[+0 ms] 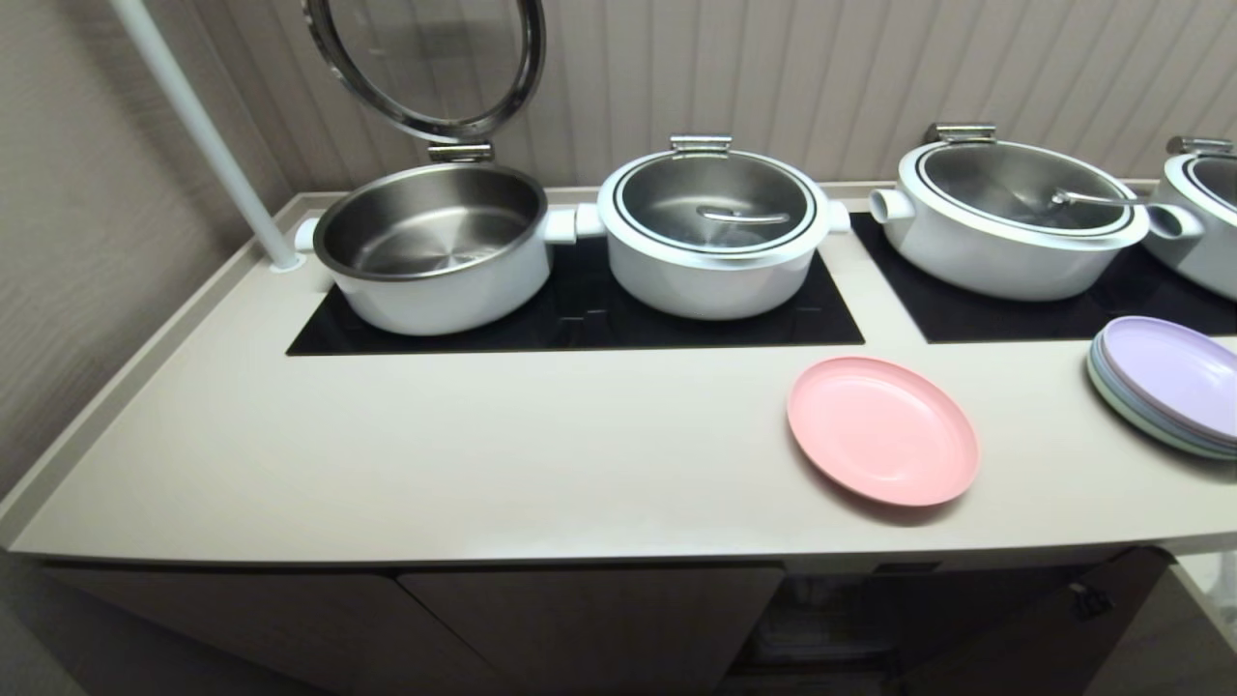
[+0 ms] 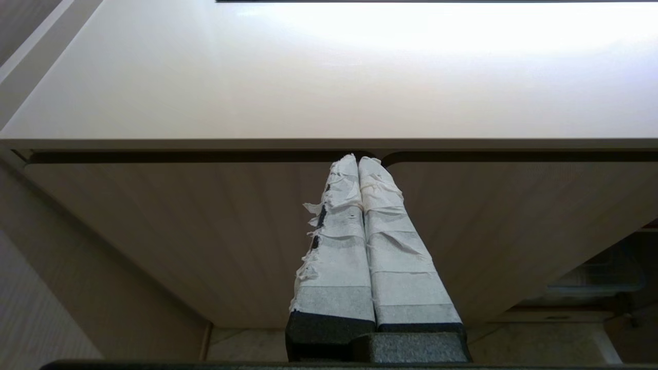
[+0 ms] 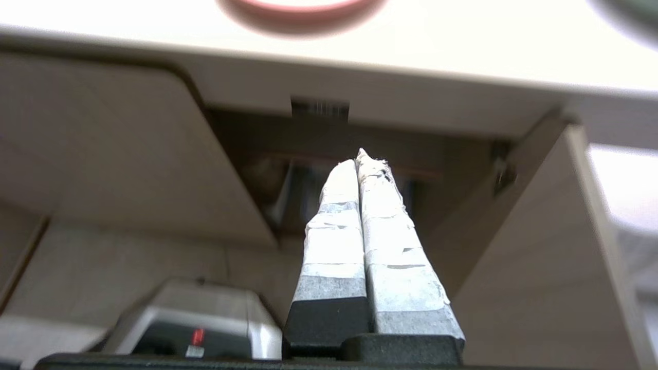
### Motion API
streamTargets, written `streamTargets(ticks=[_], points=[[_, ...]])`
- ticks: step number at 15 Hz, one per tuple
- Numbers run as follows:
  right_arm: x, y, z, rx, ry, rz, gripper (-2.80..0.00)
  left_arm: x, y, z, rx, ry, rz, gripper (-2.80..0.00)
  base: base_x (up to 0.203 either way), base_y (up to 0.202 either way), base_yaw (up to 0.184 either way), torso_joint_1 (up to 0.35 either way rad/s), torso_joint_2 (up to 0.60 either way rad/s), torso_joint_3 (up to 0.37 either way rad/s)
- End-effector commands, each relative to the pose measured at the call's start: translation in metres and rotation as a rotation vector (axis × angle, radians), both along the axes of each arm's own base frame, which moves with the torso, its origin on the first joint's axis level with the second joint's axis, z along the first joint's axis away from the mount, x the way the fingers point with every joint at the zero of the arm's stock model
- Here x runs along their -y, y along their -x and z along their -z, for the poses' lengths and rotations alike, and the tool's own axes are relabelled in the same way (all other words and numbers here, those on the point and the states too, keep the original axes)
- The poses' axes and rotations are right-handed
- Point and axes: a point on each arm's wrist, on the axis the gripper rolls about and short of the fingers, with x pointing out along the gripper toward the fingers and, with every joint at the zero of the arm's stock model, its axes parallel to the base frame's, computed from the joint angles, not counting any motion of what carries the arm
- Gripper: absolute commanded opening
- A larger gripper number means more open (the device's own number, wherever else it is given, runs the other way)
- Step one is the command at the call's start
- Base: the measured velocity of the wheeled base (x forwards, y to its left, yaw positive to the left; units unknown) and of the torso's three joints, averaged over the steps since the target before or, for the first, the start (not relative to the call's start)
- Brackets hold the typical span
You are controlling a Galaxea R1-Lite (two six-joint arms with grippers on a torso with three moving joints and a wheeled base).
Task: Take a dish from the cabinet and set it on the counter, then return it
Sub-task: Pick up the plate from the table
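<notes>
One pink dish (image 1: 881,430) lies flat on the counter (image 1: 483,445), near the front edge and just in front of the gap between the two black cooktop panels (image 1: 580,319), so I judge the set-down step done and the return still ahead. Neither of my grippers shows in the head view. My right gripper (image 3: 360,159) hangs below the counter's edge with its taped fingers pressed together and nothing between them, pointing into the open cabinet (image 3: 329,169); the dish's rim (image 3: 303,6) shows just above, on the counter. My left gripper (image 2: 358,162) is parked in front of a closed fluted door (image 2: 180,231), fingers likewise pressed together and empty.

To put the dish back I would need to reach up over the counter's lip and open my fingers first. The door swung out on my right side (image 3: 540,246) narrows the way in. A stack of pastel plates (image 1: 1165,385) sits near the dish on my right, and four white pots (image 1: 715,232) stand behind it on the cooktops, one with its lid raised (image 1: 425,58).
</notes>
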Motion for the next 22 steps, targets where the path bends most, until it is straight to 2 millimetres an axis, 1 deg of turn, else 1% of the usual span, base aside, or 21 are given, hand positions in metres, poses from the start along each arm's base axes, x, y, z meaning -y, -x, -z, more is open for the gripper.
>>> streamTargets(ticks=[1, 6, 8, 9, 12, 16, 20, 22], points=[[0.0, 0.013, 0.001, 0.166, -0.006, 0.003, -2.8, 0.0, 0.0, 0.0, 0.001, 0.0, 0.0, -2.8, 0.0, 0.0, 0.0, 0.0, 0.0, 0.0], [0.002, 0.011, 0.004, 0.166, -0.142, 0.082, -2.8, 0.0, 0.0, 0.0, 0.001, 0.0, 0.0, -2.8, 0.0, 0.0, 0.0, 0.0, 0.0, 0.0], [0.003, 0.009, 0.006, 0.199, -0.131, 0.138, -2.8, 0.0, 0.0, 0.0, 0.001, 0.0, 0.0, -2.8, 0.0, 0.0, 0.0, 0.0, 0.0, 0.0], [0.004, 0.008, 0.009, 0.18, -0.114, 0.184, -2.8, 0.0, 0.0, 0.0, 0.001, 0.001, 0.0, -2.8, 0.0, 0.0, 0.0, 0.0, 0.0, 0.0], [0.004, 0.008, 0.011, 0.166, -0.109, 0.182, -2.8, 0.0, 0.0, 0.0, 0.001, 0.0, 0.0, -2.8, 0.0, 0.0, 0.0, 0.0, 0.0, 0.0], [0.003, 0.008, 0.011, 0.16, -0.044, 0.141, -2.8, 0.0, 0.0, 0.0, 0.001, 0.0, 0.0, -2.8, 0.0, 0.0, 0.0, 0.0, 0.0, 0.0], [0.003, 0.008, 0.011, 0.161, -0.124, 0.149, -2.8, 0.0, 0.0, 0.0, 0.001, 0.0, 0.0, -2.8, 0.0, 0.0, 0.0, 0.0, 0.0, 0.0], [0.003, 0.008, 0.011, 0.161, -0.134, 0.154, -2.8, 0.0, 0.0, 0.0, 0.001, 0.0, 0.0, -2.8, 0.0, 0.0, 0.0, 0.0, 0.0, 0.0]])
